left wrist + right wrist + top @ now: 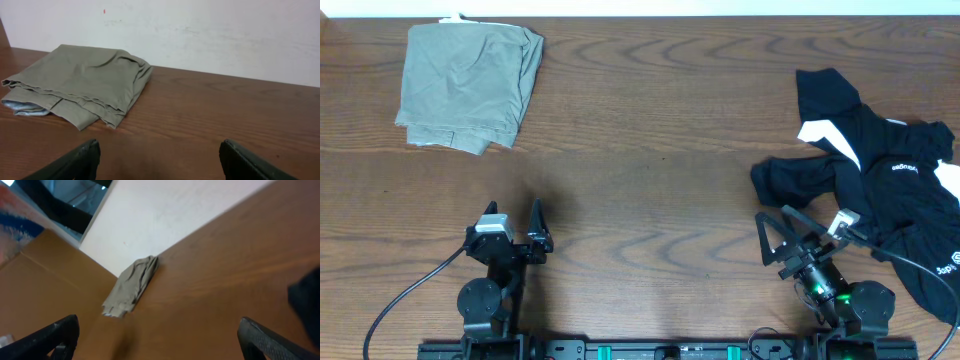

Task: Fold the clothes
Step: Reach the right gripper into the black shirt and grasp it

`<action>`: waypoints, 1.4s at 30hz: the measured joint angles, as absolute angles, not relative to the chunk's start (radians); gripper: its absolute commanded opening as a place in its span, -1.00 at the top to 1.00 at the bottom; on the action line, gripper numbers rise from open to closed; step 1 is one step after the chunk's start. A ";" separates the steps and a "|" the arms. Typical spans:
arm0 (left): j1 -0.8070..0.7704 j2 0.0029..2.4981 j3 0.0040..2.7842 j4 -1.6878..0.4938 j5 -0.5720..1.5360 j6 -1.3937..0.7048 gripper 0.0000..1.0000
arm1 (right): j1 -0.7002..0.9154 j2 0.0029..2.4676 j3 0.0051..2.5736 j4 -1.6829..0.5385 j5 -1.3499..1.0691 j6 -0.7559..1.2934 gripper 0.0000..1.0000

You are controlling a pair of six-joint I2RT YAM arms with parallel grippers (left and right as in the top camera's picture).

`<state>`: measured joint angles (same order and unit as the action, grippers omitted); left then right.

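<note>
**Both claws apart and empty; black clothes heaped unfolded at the right edge**

Left gripper [514, 212]: jaws stand apart with nothing between them. It is raised well above bare wood near the front of the table [660, 130], pointing toward the far edge. In the left wrist view the two finger ends frame only tabletop.

Right gripper [775, 225]: jaws spread wide and empty, angled toward the far left. It is just beside the near left fringe of the clothes [880, 190]; whether it touches them cannot be told from the overhead view. In the right wrist view a dark blur of fabric shows at the right margin, outside the fingers.

The clothes: black garments with white panels and small white printed lettering lie crumpled in a loose pile on the right side of the table, running out to its right edge. No fold is made in them.

Olive-khaki garment [470, 85]: folded, lying flat at the far left corner, well apart from both arms and from the black pile.
</note>
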<state>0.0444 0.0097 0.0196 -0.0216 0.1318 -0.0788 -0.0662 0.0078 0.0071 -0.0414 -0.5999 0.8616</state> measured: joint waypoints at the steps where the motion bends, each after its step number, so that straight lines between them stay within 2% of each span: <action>1: 0.044 0.010 0.020 -0.022 0.132 -0.079 -0.57 | -0.066 0.009 0.007 -0.041 -0.606 0.863 -0.99; 11: 0.044 0.010 0.020 -0.022 0.132 -0.079 -0.56 | -0.066 0.013 0.025 0.058 -0.647 0.818 -0.98; 13: 0.044 0.010 0.020 -0.022 0.132 -0.079 -0.57 | -0.066 0.019 0.086 -0.015 -0.632 0.780 -0.99; 19: 0.044 0.010 0.021 -0.024 0.133 -0.079 -0.57 | -0.066 0.140 0.417 -0.441 -0.466 0.599 -0.99; 23: 0.044 0.010 0.022 -0.025 0.134 -0.079 -0.56 | -0.066 0.342 0.652 -0.647 -0.247 0.522 -0.99; 29: 0.044 0.011 0.023 -0.026 0.139 -0.079 -0.57 | -0.069 0.753 0.977 -0.837 0.051 0.474 -0.99; 35: 0.044 0.011 0.023 -0.026 0.143 -0.079 -0.57 | -0.129 1.164 1.189 -0.950 0.154 0.431 -0.99; 42: 0.044 0.011 0.023 -0.026 0.143 -0.079 -0.56 | -0.244 1.403 1.282 -0.915 0.177 0.383 -0.96</action>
